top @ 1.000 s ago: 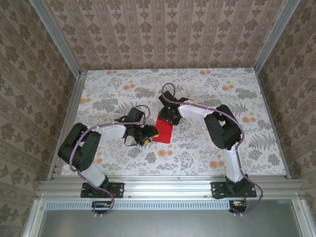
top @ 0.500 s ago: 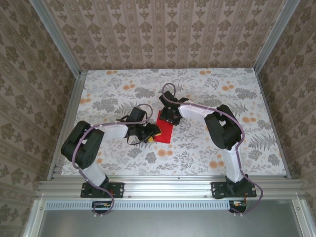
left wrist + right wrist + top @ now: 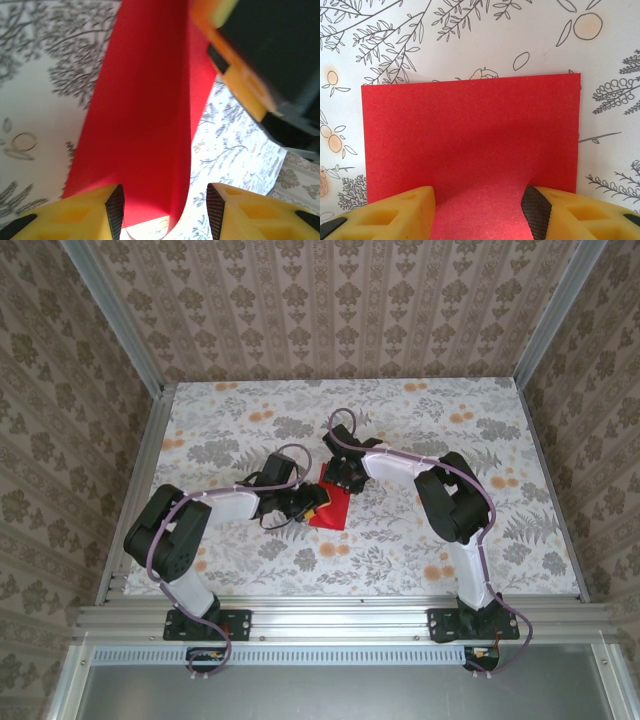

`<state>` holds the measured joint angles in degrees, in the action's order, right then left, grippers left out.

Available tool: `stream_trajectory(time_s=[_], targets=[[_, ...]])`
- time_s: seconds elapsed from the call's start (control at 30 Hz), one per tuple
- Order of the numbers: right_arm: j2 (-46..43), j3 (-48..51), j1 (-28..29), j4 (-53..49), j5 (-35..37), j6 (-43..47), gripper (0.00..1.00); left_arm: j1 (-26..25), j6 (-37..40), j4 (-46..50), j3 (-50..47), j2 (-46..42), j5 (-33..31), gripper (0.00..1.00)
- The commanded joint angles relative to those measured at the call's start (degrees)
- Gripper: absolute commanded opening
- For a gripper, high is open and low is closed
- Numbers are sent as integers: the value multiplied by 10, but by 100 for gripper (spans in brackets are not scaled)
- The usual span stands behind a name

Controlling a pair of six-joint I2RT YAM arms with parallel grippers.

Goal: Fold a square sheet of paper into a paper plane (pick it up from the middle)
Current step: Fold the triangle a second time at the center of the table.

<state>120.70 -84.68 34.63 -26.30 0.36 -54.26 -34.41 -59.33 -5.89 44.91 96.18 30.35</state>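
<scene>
i read square sheet of paper (image 3: 332, 512) mid worktop (image 3: 470, 440), long axis running from left pincer (image 3: 164, 209) toward right pincer (image 3: 479, 212). left jaws apart, raised red flap in gap, unclamped. right jaws apart, over flat part of sheet. left nearer flap.

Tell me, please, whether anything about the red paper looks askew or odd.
The thin bright red sheet of paper is not lying flat: in the left wrist view one side rises off the floral table in a curl between the fingers of the open left gripper. Near the right gripper it lies flat.
</scene>
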Motion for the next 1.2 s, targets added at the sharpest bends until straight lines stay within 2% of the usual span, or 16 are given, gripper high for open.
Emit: stream_trajectory(time_s=[0.0,0.23,0.4,0.5,0.7,0.87,1.0,1.17], targets=[[52,41,-2,-47,-20,-13,55,1,17,-59,-11,-25,29,50],[52,46,-3,-32,-28,-17,55,0,14,-122,-35,-37,61,51],[49,48,-3,-29,-31,-17,55,0,42,-58,-40,-42,33,48],[45,53,-5,-25,-36,-17,54,-1,57,-10,-33,-41,3,42],[10,64,-14,10,-75,3,50,-1,80,63,-14,-38,-50,25],[-39,69,-25,42,-122,46,46,-1,93,86,-2,-25,-60,10],[-65,68,-29,47,-149,97,42,-1,114,116,10,-22,-75,4],[-65,65,-30,18,-144,142,36,-1,136,149,25,-23,-86,2]])
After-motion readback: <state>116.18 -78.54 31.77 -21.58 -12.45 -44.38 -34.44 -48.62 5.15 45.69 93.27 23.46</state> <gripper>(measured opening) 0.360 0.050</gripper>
